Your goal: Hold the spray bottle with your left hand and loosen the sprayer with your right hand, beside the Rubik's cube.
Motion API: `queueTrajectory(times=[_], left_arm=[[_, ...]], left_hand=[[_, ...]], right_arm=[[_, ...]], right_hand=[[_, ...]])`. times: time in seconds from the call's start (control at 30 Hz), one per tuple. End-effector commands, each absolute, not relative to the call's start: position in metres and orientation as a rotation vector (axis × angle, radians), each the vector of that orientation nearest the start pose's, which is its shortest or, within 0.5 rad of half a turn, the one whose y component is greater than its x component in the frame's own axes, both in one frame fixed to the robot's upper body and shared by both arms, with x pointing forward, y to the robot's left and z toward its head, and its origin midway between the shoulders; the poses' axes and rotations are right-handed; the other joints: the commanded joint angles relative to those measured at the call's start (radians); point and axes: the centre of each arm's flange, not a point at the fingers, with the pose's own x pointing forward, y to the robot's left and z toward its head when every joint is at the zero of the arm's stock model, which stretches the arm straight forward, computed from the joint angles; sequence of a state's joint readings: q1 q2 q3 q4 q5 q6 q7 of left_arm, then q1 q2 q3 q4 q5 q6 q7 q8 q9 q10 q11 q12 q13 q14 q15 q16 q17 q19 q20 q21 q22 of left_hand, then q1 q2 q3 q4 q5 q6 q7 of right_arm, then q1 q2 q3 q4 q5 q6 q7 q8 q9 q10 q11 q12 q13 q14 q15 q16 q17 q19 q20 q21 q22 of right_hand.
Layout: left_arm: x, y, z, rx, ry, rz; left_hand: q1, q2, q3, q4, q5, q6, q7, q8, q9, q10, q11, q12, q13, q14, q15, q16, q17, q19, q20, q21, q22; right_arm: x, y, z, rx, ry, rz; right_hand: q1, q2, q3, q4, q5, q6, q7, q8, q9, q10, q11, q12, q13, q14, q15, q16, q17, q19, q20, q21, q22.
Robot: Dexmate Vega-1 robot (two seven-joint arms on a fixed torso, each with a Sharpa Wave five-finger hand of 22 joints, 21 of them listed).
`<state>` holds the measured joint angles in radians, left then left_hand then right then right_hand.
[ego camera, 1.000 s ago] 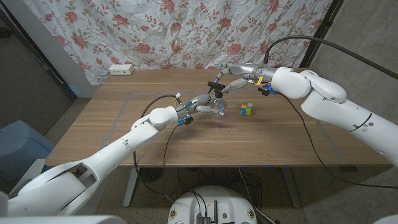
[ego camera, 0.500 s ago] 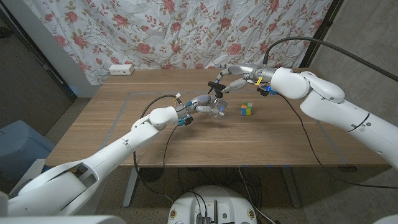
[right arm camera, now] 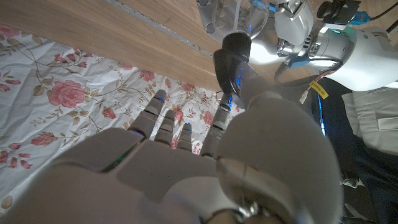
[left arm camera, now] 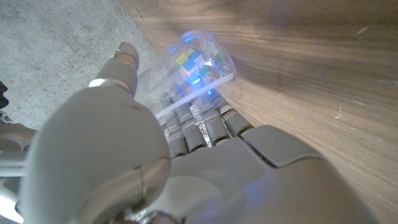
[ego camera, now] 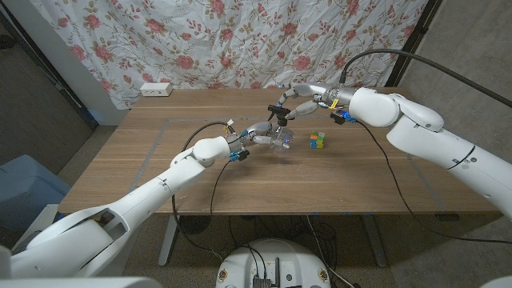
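My left hand (ego camera: pixel 254 134) grips a clear spray bottle (ego camera: pixel 279 140) and holds it upright near the middle of the table. In the left wrist view my fingers (left arm camera: pixel 199 127) wrap the bottle (left arm camera: pixel 208 53). The bottle's black sprayer (ego camera: pixel 278 114) sticks up above my left hand. Just above and behind the sprayer is my right hand (ego camera: pixel 294 99), its fingers spread, and its thumb and index finger are on either side of the sprayer. From the right wrist, my thumb (right arm camera: pixel 239 62) points toward the bottle (right arm camera: pixel 227 14). The Rubik's cube (ego camera: pixel 318 141) lies to the right of the bottle.
A white power strip (ego camera: pixel 156 89) lies at the table's far left edge, in front of the floral curtain (ego camera: pixel 240 40). Black cables run along both arms over the wooden table (ego camera: pixel 160 168).
My right hand's fingers have closed slightly over the sprayer. The bottle, my left hand and the cube have stayed in place.
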<state>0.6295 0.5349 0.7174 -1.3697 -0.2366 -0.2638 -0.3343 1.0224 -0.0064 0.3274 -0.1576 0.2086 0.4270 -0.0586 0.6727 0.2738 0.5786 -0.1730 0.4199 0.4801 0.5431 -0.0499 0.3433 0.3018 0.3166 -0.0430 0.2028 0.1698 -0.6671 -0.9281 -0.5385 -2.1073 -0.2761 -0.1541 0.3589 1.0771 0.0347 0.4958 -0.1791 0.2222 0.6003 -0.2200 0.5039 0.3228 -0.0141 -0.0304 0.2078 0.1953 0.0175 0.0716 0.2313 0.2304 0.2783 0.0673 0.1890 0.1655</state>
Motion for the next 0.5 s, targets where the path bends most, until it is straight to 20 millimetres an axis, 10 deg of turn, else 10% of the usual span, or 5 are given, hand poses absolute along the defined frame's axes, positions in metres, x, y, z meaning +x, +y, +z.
queueTrajectory(times=[0.03,0.5], left_arm=[[0.6292,0.1104,-0.0189,0.661,-0.614,-0.763],[0.6302,0.1071,-0.0183,0.662,-0.615,-0.771]], left_hand=[[-0.040,0.047,0.009,-0.001,0.007,0.007,0.001,0.003,-0.002,0.011,-0.001,-0.003,0.002,0.001,-0.133,-0.004,0.002,-0.001,-0.032,-0.004,0.005],[-0.042,0.052,0.010,-0.002,0.006,0.006,0.001,0.004,-0.008,0.011,0.000,-0.008,0.003,0.001,-0.132,-0.004,0.002,-0.001,-0.032,-0.004,0.005]], right_arm=[[0.5080,-0.1637,0.1098,-1.385,-0.756,0.396],[0.5093,-0.1652,0.1110,-1.369,-0.754,0.415]], right_hand=[[0.033,0.013,0.015,-0.002,0.011,0.021,-0.002,0.012,0.008,0.012,-0.011,0.006,0.001,0.001,-0.012,0.011,0.005,0.002,-0.015,0.000,0.002],[0.077,0.049,0.026,-0.003,0.026,0.048,-0.002,0.025,0.012,0.032,-0.029,0.008,0.001,-0.006,-0.022,0.013,0.013,-0.009,-0.027,-0.003,0.002]])
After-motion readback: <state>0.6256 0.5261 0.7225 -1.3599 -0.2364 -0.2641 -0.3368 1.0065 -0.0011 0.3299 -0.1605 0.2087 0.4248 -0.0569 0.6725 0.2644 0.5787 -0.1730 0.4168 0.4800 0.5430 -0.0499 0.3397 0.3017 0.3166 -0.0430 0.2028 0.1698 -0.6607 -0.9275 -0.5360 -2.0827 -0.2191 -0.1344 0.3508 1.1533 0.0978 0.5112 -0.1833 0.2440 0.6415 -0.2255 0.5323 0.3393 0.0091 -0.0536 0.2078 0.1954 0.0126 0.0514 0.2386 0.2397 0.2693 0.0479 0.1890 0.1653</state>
